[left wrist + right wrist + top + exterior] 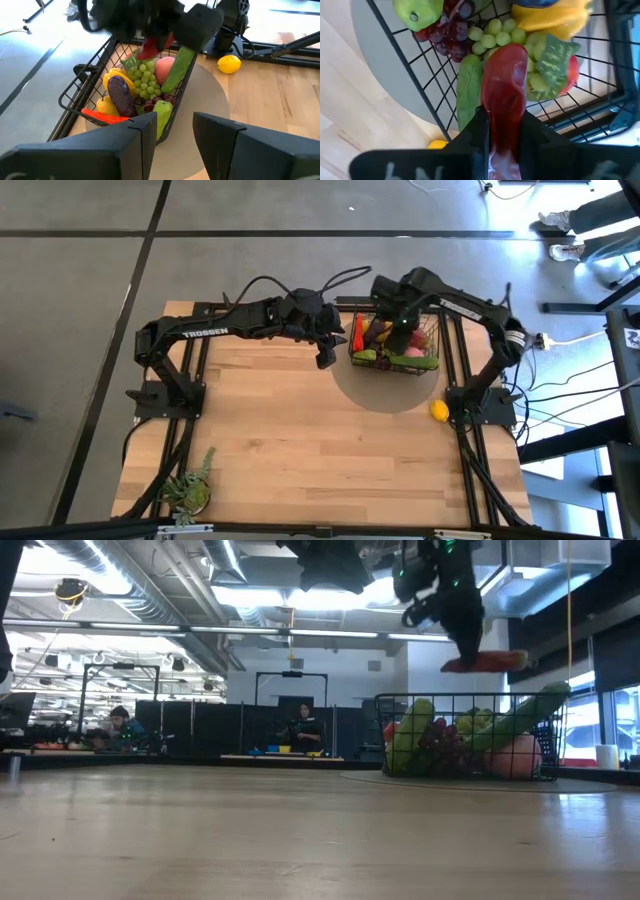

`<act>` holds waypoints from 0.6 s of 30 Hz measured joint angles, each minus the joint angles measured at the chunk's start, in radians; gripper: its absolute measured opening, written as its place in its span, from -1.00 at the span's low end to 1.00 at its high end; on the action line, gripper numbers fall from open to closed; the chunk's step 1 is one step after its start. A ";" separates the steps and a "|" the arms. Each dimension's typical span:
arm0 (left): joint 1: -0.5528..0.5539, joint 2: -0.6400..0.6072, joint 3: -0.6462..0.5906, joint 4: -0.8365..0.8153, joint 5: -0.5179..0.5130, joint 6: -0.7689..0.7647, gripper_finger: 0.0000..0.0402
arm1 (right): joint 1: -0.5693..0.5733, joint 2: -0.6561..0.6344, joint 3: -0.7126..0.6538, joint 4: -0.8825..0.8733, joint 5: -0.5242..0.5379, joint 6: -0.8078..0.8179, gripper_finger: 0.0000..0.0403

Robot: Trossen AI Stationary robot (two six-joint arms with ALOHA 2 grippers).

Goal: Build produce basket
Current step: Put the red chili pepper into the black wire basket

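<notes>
right gripper (502, 131) clamped on red pepper (506, 85), over basket (393, 363) | lower before release, probably clear of cucumber (467, 92) | left gripper (172, 131) apart, empty

Two dark jointed arms, white "TROSSEN" lettering on the left one (black cables looping behind).

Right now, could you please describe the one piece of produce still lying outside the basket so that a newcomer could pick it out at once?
Find the black wire basket at the far right of the wooden table, sitting on a round grey mat. Just off the mat's near-right edge, beside the right arm's base, lies a lemon. It is the only yellow fruit lying alone on bare wood; everything else but the red pepper in the right gripper is piled in the basket.
</notes>
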 joint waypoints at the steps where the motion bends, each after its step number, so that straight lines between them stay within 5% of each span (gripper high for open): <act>1: 0.000 0.000 0.000 0.000 0.000 0.000 -0.43 | -0.001 0.018 0.000 0.000 -0.001 -0.006 -0.76; 18: 0.000 0.000 0.000 0.000 0.000 0.001 -0.43 | -0.006 0.257 -0.001 0.057 -0.003 -0.104 -0.77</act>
